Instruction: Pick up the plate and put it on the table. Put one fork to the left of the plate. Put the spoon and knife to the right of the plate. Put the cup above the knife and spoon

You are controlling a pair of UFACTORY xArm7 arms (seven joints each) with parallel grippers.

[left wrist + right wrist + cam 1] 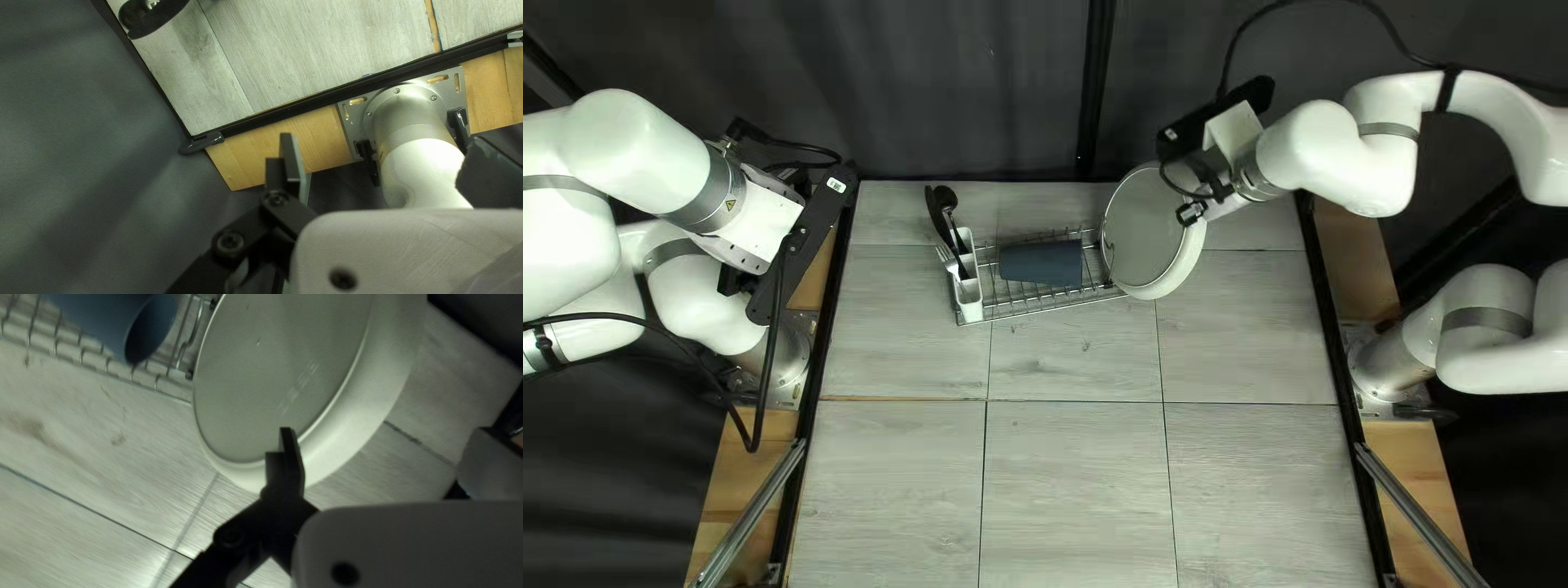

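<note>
Evidently, one silver wire rack (pixel 1046 309) is set at the far side. One round off-white plate (pixel 1149 234) is tilted at its right end, its right rim below the spread fingers of the right gripper (pixel 1191 210). One dark blue cylindrical cup (pixel 1040 264) is laid inside; leftward, one white plastic caddy (pixel 968 296) is seen. The left gripper (pixel 795 248) is held well apart, opened wide.
</note>
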